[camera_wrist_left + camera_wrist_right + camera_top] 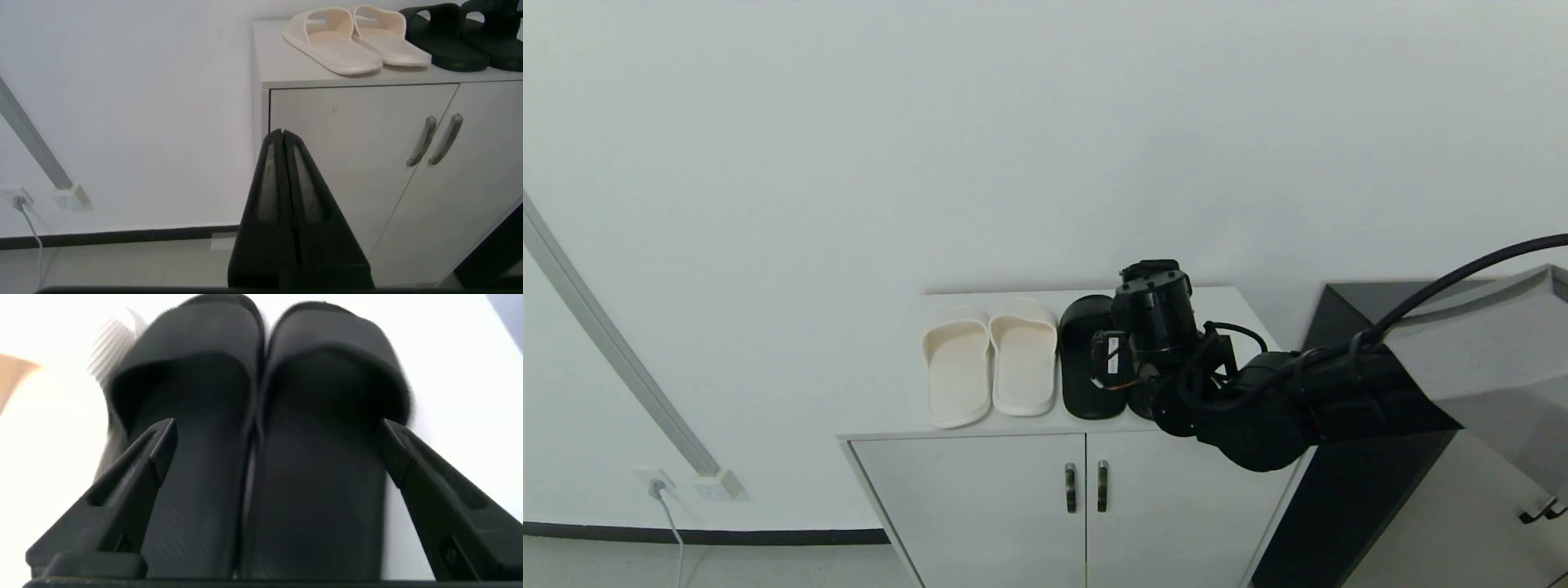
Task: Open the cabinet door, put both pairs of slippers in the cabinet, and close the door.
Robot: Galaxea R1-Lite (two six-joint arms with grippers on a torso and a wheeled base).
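A white cabinet [980, 514] stands against the wall with both doors shut and two vertical handles [1085, 487] at the middle. On its top lie a pair of white slippers [990, 369] and, to their right, a pair of black slippers [1088, 359], partly hidden behind my right arm [1258, 400]. My right gripper [278, 429] is open, and its two fingers stand on either side of the black slippers [261, 441] without touching them. My left gripper [283, 188] is shut on nothing, low down and off the cabinet's [343, 139] left front corner.
A tall dark unit [1347, 490] stands right beside the cabinet. A wall socket [654, 482] with a cable and a slanted grey conduit [605, 343] are on the wall to the left. Open floor lies in front of the cabinet.
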